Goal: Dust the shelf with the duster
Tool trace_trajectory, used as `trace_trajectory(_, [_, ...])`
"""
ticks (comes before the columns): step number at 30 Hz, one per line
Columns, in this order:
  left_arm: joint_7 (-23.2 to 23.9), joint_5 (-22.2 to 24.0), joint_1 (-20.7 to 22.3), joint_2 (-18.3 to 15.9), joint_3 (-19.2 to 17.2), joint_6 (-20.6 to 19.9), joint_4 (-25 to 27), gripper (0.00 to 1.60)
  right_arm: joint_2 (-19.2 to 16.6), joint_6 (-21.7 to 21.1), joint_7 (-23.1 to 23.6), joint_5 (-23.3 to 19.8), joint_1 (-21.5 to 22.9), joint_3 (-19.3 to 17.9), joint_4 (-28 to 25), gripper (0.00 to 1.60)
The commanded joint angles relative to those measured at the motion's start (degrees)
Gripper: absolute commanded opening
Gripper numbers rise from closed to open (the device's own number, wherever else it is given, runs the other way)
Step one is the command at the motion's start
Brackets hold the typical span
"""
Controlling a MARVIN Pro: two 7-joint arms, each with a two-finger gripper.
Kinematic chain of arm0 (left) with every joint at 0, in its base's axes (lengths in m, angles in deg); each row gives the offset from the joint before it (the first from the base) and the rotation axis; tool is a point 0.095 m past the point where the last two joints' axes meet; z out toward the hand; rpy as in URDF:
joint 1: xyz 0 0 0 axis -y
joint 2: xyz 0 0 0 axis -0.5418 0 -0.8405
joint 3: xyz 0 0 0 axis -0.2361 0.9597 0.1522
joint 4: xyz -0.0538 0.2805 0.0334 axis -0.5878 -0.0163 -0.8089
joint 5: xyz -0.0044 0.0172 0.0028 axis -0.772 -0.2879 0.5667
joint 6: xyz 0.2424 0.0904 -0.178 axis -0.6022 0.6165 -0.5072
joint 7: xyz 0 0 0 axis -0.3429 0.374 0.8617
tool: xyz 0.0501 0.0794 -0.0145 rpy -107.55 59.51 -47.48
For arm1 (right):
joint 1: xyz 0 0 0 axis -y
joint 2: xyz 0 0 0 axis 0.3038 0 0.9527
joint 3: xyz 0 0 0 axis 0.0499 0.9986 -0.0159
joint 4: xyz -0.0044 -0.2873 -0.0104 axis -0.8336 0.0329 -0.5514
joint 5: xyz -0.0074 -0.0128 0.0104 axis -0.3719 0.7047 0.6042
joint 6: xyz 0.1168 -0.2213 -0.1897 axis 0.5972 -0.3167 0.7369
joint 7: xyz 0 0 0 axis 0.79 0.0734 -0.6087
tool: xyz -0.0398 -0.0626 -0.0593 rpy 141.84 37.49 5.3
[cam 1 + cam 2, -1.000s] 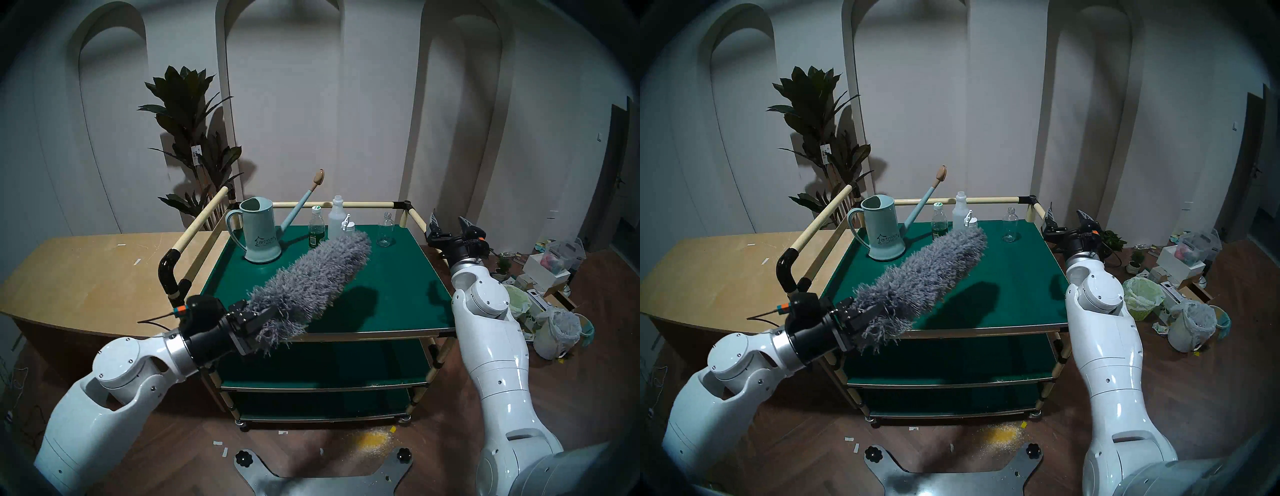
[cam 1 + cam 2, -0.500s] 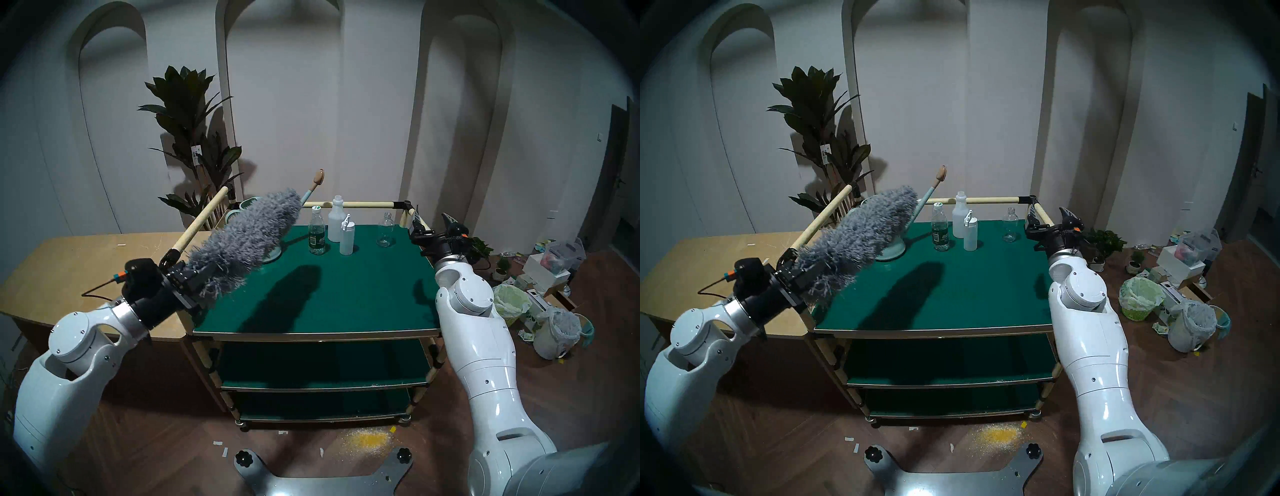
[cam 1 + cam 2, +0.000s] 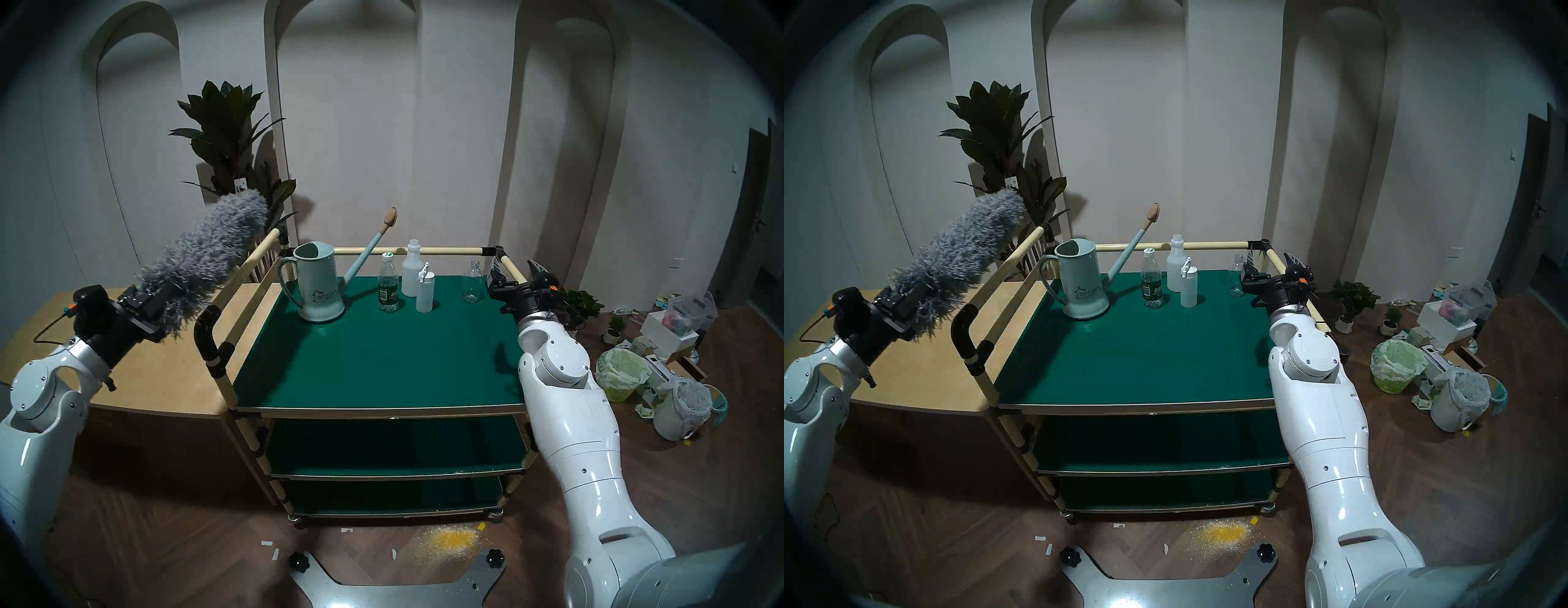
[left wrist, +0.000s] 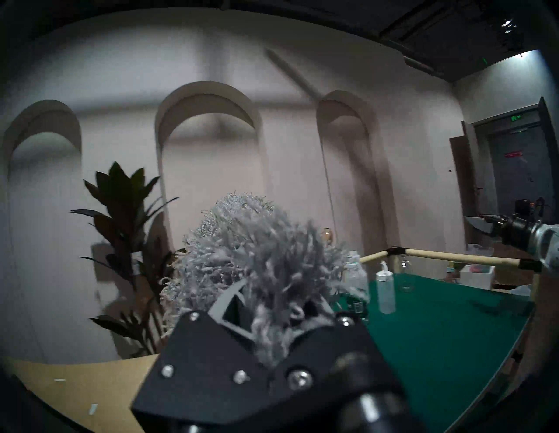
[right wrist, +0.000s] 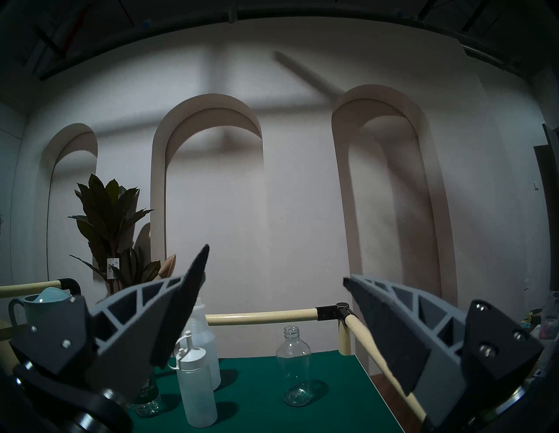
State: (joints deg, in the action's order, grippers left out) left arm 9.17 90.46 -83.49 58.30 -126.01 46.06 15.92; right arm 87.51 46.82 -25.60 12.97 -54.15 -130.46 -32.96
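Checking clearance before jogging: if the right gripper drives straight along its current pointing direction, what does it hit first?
Probably nothing nearby. The right gripper, open, points over the shelf's far right corner; the rear rail and clear glass bottle sit below its line. Beyond is the arched wall. Depth is uncertain.

Grey duster (image 3: 203, 250), dark green shelf (image 3: 382, 356)

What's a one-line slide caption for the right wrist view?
Open right gripper facing the shelf's bottles, with a clear empty bottle between its fingers.
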Motion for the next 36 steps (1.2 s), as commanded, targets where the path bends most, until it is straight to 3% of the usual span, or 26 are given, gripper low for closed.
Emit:
trace_trajectory(1, [4.1,-0.2,-3.1,-1.1,-8.5,0.8,-2.2,0.00,1.1,0.9,-0.9,0.5,-0.1,0.6,-2.4,1.60])
trace_trajectory(4, [6.0,-0.7,-4.3,-1.5,-9.8,0.6,-3.6,0.00,1.3,1.0,-1.4,0.7,-0.3,0.9,-2.8,1.60])
trace_trajectory(6, [10.0,-1.6,-8.3,-2.2,-13.3,-0.7,-4.4,0.00,1.7,1.0,-2.3,1.2,-0.7,1.3,-3.5,1.60])
trace_trajectory(11, [13.7,-4.4,-8.6,-3.6,-11.7,-0.5,-8.7,0.00,2.1,0.8,-3.6,1.9,-1.2,1.6,-4.5,1.60])
trace_trajectory(17, [6.0,-7.3,-0.8,-5.2,-2.9,2.6,-15.9,0.00,2.4,0.5,-4.7,2.5,-1.9,2.4,-5.2,1.60])
trace_trajectory(22, [2.3,-6.1,1.0,-5.8,-1.1,3.0,-18.2,0.00,2.3,0.5,-5.0,2.7,-2.0,2.8,-5.1,1.60])
trace_trajectory(25, [-2.0,-4.8,3.4,-6.7,2.9,3.7,-20.0,0.00,2.4,0.5,-5.8,3.1,-2.0,3.1,-5.2,1.60])
trace_trajectory(28, [-3.5,-4.5,3.9,-7.4,5.2,4.7,-20.9,0.00,2.3,0.5,-6.1,3.3,-2.0,3.2,-5.3,1.60])
trace_trajectory(30, [-5.6,-4.2,6.1,-7.6,9.3,5.9,-22.4,0.00,2.3,0.4,-6.7,3.7,-2.0,3.4,-5.4,1.60])
trace_trajectory(36, [-6.4,-3.0,9.3,-7.6,16.0,8.5,-25.9,0.00,2.2,0.5,-7.9,4.6,-2.2,3.7,-5.7,1.60])
